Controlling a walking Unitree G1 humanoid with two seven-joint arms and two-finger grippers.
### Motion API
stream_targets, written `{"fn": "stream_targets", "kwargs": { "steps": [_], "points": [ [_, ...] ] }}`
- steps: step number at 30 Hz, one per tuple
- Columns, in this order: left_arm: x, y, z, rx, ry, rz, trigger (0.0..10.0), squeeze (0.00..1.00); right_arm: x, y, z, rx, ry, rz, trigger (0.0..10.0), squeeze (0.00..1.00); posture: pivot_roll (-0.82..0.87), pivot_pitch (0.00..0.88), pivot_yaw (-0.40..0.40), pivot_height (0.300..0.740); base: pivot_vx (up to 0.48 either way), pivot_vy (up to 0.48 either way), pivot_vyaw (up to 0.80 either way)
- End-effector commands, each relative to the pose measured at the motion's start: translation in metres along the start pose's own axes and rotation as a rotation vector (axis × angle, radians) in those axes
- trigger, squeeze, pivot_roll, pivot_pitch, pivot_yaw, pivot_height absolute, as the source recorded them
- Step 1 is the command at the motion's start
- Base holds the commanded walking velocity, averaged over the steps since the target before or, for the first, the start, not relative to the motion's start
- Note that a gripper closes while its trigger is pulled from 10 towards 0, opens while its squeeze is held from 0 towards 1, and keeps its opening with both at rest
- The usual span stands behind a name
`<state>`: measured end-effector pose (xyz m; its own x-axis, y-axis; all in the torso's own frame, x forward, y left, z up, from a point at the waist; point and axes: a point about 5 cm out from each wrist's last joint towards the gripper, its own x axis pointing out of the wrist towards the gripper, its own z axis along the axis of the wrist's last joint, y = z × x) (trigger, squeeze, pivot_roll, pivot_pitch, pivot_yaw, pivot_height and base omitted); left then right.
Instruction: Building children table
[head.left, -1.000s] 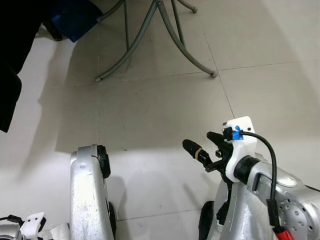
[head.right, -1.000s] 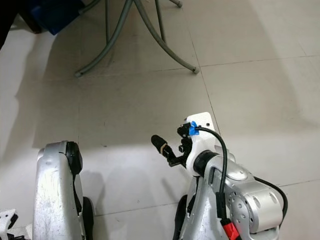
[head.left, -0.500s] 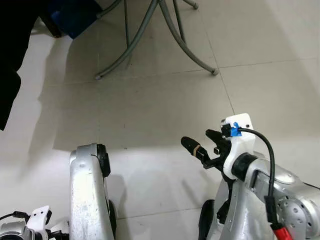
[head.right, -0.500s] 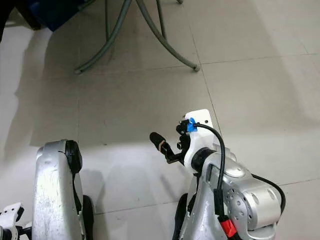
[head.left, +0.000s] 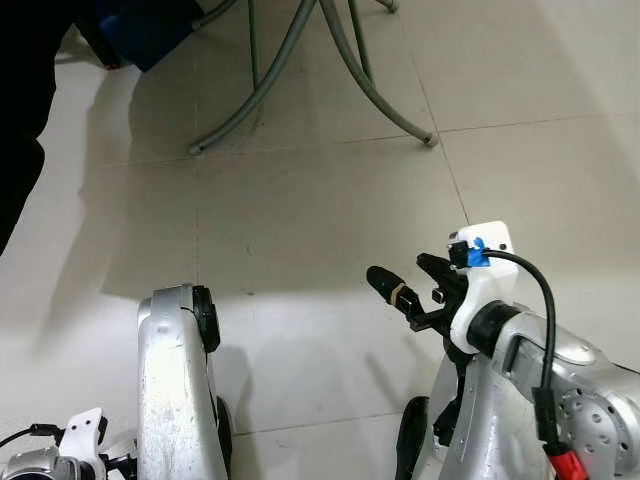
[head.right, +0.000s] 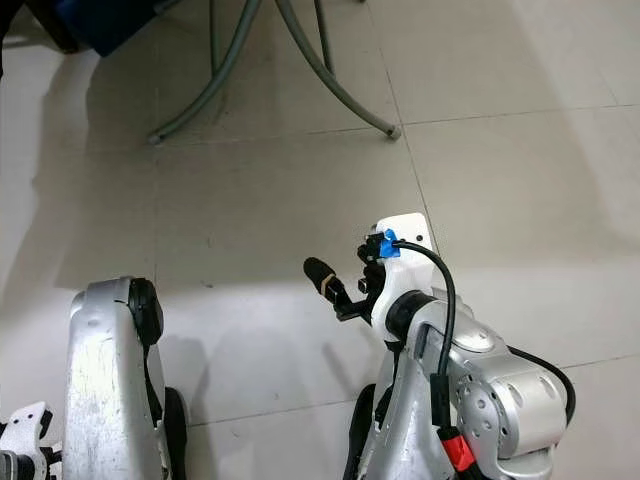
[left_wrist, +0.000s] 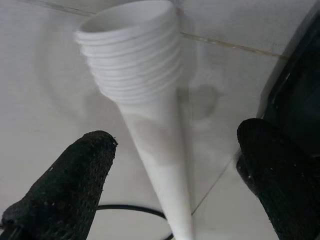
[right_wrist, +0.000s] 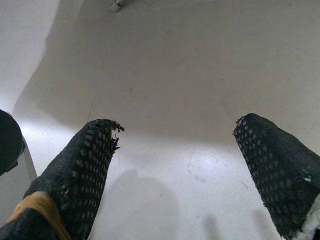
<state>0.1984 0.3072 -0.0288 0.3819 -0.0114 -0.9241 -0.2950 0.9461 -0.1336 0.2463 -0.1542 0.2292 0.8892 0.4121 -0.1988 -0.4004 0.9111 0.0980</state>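
The right arm (head.left: 540, 370) is bent at the near right and reaches forward over the floor. Its right end effector (right_wrist: 175, 165) is open, with the two black fingers (right_wrist: 85, 165) wide apart. It holds nothing and touches nothing. Only pale floor tiles (head.left: 320, 200) lie under it. One finger has a tan band (head.left: 402, 296) around it.

The left arm (head.left: 175, 390) hangs low at the near left, pointing down by the robot's body. Its left end effector (left_wrist: 175, 165) is open too, with its two black fingers (left_wrist: 75, 185) far apart. A white table leg (left_wrist: 145, 110) with screw ridges at its wide end sits between the fingers. It looks like it lies on the floor, and the fingers do not touch it. A thin black cable (left_wrist: 130, 209) runs near its thin end.

Far off, grey metal chair legs (head.left: 300, 70) stand on the tiles. A blue thing (head.left: 150, 30) sits at the far left, next to something big and black (head.left: 25, 100). A wide shadow falls across the floor between the chair legs and the robot.
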Motion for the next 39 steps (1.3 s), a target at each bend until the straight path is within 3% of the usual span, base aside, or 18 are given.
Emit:
{"fn": "stream_targets", "kwargs": {
  "steps": [1, 17, 28, 29, 39],
  "points": [
    [0.005, 0.005, -0.023, -0.035, 0.065, 0.014, 10.0, 0.0, -0.003, 0.004, -0.003, 0.005, 0.01, 0.016, 10.0, 0.0, -0.07, 0.527, -0.03, 0.3, 0.0, 0.0, 0.0],
    [0.012, 0.004, -0.023, -0.031, -0.067, 0.118, 10.0, 0.0, -0.012, 0.005, 0.001, -0.025, 0.001, -0.009, 10.0, 0.0, -0.16, 0.541, -0.06, 0.3, 0.0, 0.0, 0.0],
    [0.015, -0.002, -0.026, -0.037, -0.082, 0.104, 10.0, 0.0, -0.016, 0.006, 0.003, -0.028, 0.0, -0.007, 10.0, 0.0, -0.17, 0.547, -0.068, 0.3, 0.0, 0.0, 0.0],
    [0.016, -0.003, -0.026, -0.032, -0.093, 0.101, 0.0, 0.0, -0.016, 0.006, 0.003, -0.029, 0.0, -0.005, 10.0, 0.0, -0.17, 0.546, -0.074, 0.3, 0.0, 0.0, 0.0],
    [0.016, 0.001, -0.027, 0.012, -0.12, 0.129, 0.0, 0.0, -0.017, 0.006, 0.006, -0.037, -0.006, 0.004, 10.0, 0.0, -0.17, 0.545, -0.077, 0.3, 0.0, 0.0, 0.0]
  ]
}}
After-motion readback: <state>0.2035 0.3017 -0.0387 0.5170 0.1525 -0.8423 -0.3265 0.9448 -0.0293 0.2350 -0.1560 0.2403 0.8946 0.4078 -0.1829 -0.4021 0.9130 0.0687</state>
